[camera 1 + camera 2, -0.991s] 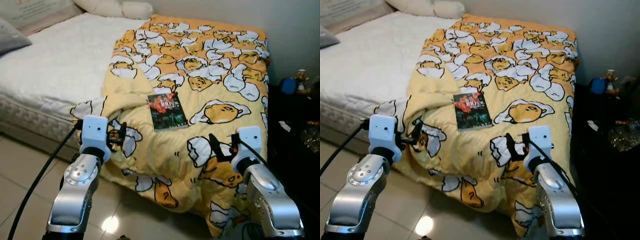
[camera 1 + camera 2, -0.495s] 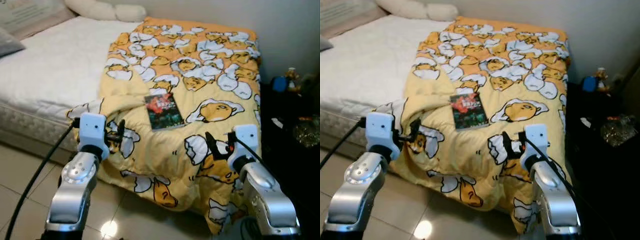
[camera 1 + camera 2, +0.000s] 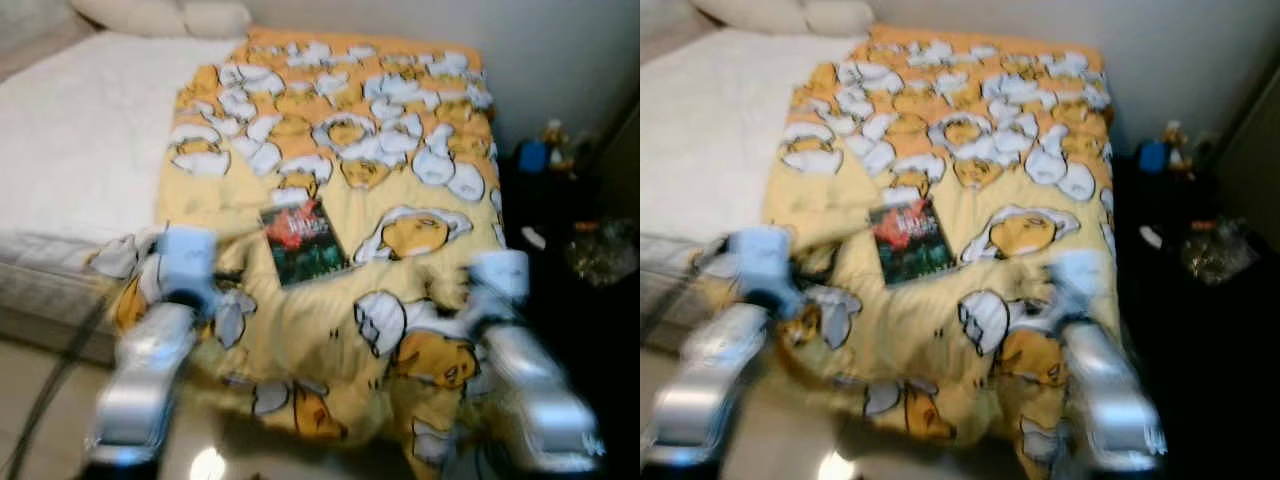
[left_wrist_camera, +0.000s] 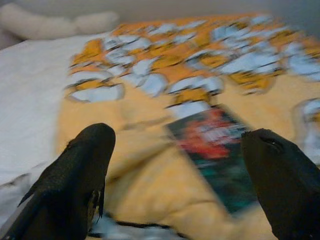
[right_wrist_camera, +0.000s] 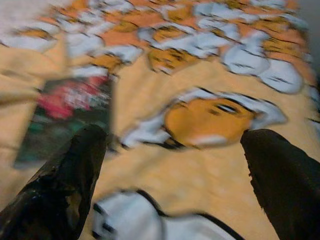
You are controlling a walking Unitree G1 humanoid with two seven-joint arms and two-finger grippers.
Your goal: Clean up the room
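Our head view has swung and blurred since a moment ago. The dark paperback book with a red cover [image 3: 303, 243] lies flat on the yellow egg-patterned blanket [image 3: 400, 190]. Our left gripper [image 4: 180, 165] and right gripper [image 5: 172, 175] hover spread wide, holding nothing.

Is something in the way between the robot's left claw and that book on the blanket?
Nothing visible. The book lies flat on the yellow blanket, straight ahead of the open left gripper, bare blanket between them.
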